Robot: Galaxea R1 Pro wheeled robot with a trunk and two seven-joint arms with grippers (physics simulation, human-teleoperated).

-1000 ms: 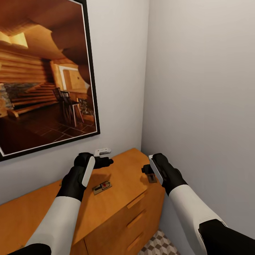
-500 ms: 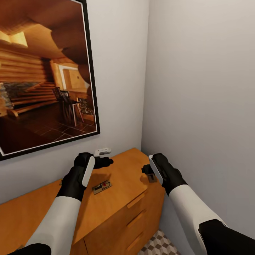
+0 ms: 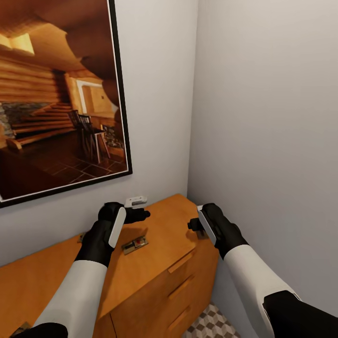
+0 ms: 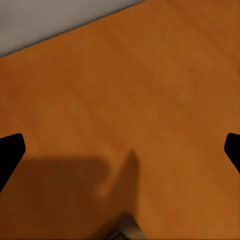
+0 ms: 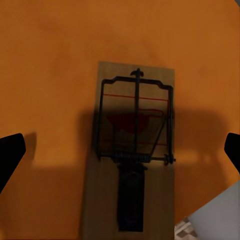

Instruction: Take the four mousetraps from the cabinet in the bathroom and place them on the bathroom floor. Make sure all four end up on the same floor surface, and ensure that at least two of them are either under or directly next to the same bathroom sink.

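Mousetrap [image 5: 134,155] under right gripper [image 5: 120,150], bottom end cut off; jaws wide.

mousetraps 2: first mousetrap [image 3: 135,244] just beside left gripper [image 3: 139,208], second mousetrap [image 5: 134,150] directly under right gripper [image 3: 195,226] | possible further traps too small to tell | cabinet [image 3: 159,234] 1 | drawer handles [image 3: 181,265] 3 | framed picture [image 3: 61,98] 1 | grippers 2

No readable text, labels, brands, numbers or signs anywhere: none on the framed picture [image 3: 61,98], the cabinet [image 3: 159,263] or the mousetrap [image 5: 134,155]
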